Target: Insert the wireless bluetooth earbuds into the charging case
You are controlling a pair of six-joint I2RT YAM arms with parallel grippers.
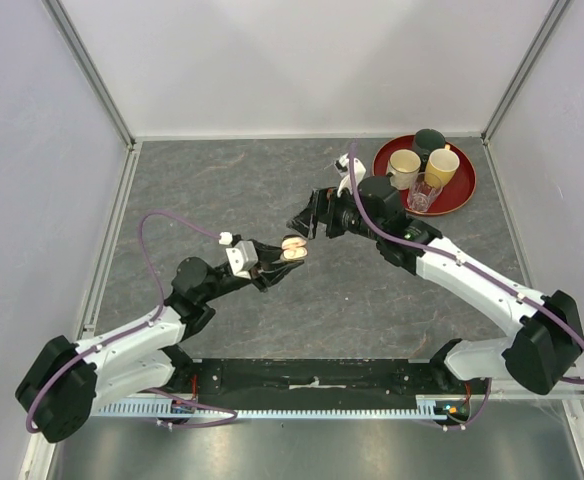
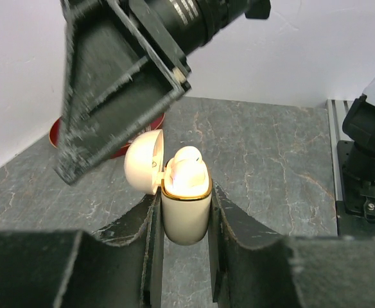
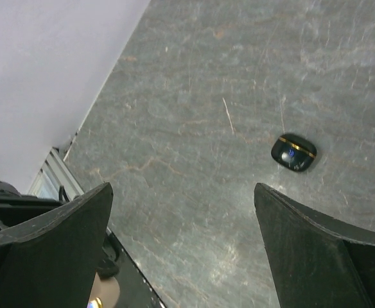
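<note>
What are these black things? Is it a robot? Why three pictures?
Yes, a robot with two arms on a grey table. One picture looks down from above; the other two come from small cameras on its wrists. The left claw is shut on a little cream case, lid flipped open, something pale inside. The right claw is wide open, holding nothing. Its camera sees a small black case lying closed on the table. A red tray with cups sits in the far right corner.

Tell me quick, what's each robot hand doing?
Left gripper: shut on the cream-white, gold-rimmed charging case, lid open.
Right gripper: open, holding nothing.
</note>
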